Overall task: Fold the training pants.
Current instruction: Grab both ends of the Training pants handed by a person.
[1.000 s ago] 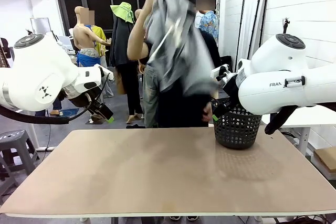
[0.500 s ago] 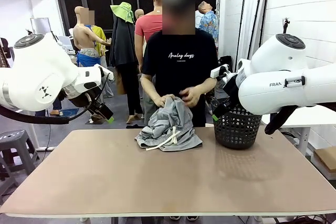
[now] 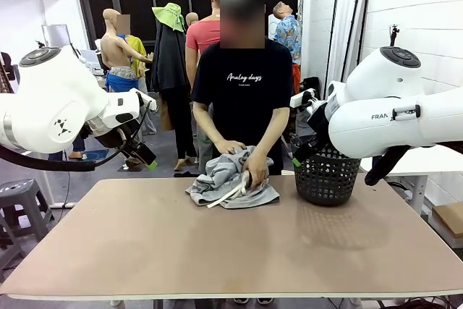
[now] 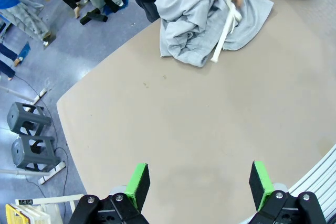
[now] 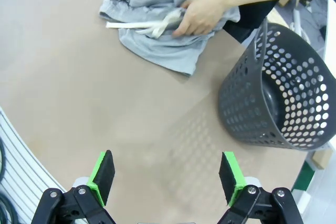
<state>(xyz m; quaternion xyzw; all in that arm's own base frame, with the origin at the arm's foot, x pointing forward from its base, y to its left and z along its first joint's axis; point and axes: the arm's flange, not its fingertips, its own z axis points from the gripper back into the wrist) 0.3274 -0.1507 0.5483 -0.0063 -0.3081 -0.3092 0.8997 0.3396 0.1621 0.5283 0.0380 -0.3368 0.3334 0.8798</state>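
Observation:
The training pants (image 3: pixel 233 184) lie crumpled in a light grey heap at the table's far edge, white drawstring on top. The person's hands (image 3: pixel 255 170) rest on the heap. The left wrist view has the pants (image 4: pixel 202 27) far ahead of my left gripper (image 4: pixel 199 181), which is open over bare table with nothing between its green pads. In the right wrist view the pants (image 5: pixel 157 35) lie far ahead, a hand (image 5: pixel 197 17) pressing them. My right gripper (image 5: pixel 167 176) is open and holds nothing. Both arms hang back at the table's sides, left gripper (image 3: pixel 145 158) and right gripper (image 3: pixel 298 155) raised.
A black mesh basket (image 3: pixel 325 175) stands on the table's far right, close to the right arm; in the right wrist view the basket (image 5: pixel 275 103) is to the right. Grey stools (image 4: pixel 31 135) stand on the floor past the table's left edge. Mannequins stand behind.
The person brought the pants down from head height onto the table and now presses and gathers them with both hands. Neither arm has moved.

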